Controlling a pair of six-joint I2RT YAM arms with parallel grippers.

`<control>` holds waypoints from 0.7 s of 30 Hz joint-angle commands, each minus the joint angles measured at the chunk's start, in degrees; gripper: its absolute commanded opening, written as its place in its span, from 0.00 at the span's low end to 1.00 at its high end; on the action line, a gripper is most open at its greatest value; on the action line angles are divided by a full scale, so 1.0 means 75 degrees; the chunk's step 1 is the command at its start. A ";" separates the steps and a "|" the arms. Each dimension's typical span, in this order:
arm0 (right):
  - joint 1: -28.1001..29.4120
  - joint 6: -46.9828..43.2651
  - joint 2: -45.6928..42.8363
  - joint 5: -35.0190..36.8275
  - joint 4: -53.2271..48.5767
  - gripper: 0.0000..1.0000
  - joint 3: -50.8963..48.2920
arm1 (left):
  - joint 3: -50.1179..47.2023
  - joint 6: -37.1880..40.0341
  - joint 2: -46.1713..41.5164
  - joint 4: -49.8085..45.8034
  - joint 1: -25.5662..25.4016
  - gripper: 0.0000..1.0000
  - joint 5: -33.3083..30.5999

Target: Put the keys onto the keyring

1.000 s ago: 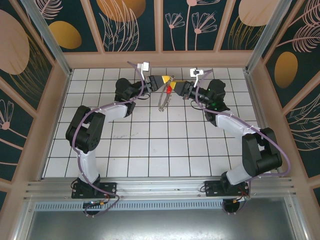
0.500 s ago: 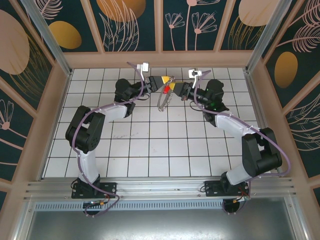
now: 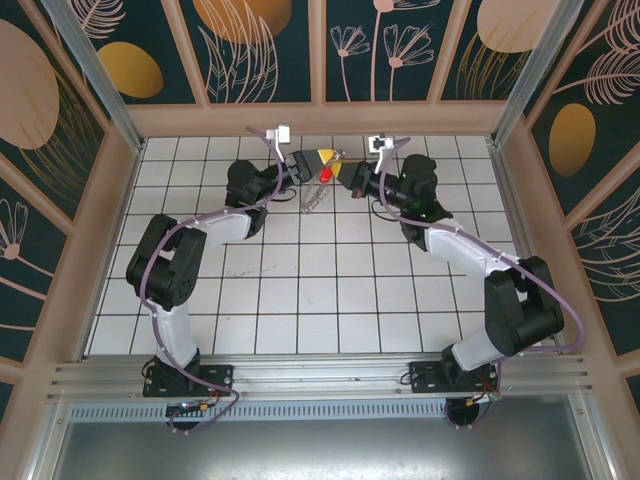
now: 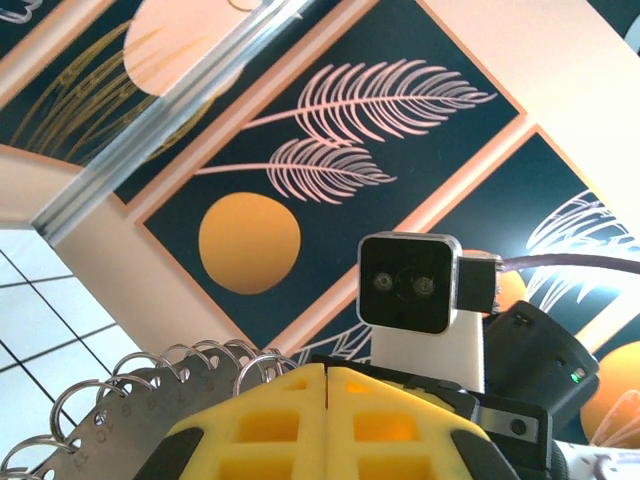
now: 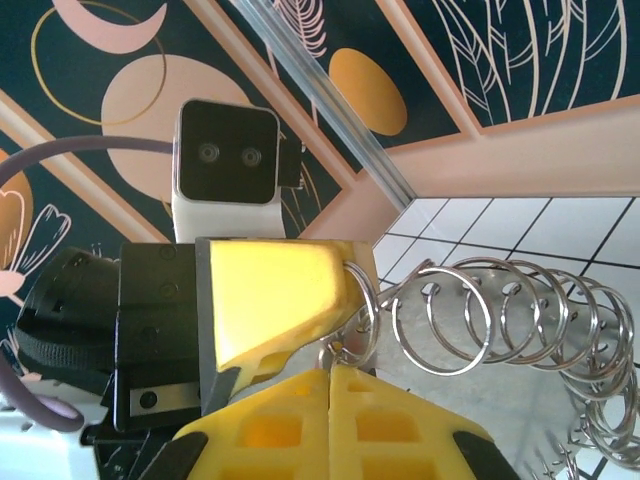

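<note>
Both tools had shifted slightly left since a second before, the ring going with them. My left tool was clamped on the large silvery keyring fringed with small wire loops, which hung from its yellow tip above the white tiled tabletop. My right tool was closed, pads flush together. Between the two tips sat the tiny red-headed key with a silver blade; whether the right tool gripped it could not be determined.
</note>
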 commanded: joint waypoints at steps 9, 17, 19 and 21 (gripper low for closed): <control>0.0720 -0.0695 0.0206 0.0095 -0.1138 0.00 0.0939 | -0.0169 0.0481 -0.0367 -0.0093 -0.0229 0.00 -0.0357; -0.0087 -0.0317 -0.1092 -0.0134 -0.1017 0.34 0.0176 | -0.0125 0.0298 -0.0294 0.0042 -0.0230 0.00 -0.0422; -0.0395 -0.0066 -0.1405 -0.0121 -0.0762 0.36 -0.0050 | -0.0090 0.0113 -0.0225 0.0245 -0.0231 0.00 -0.0405; -0.0631 0.0192 -0.1559 -0.0081 -0.0538 0.36 -0.0182 | -0.0075 -0.0093 -0.0153 0.0470 -0.0231 0.00 -0.0415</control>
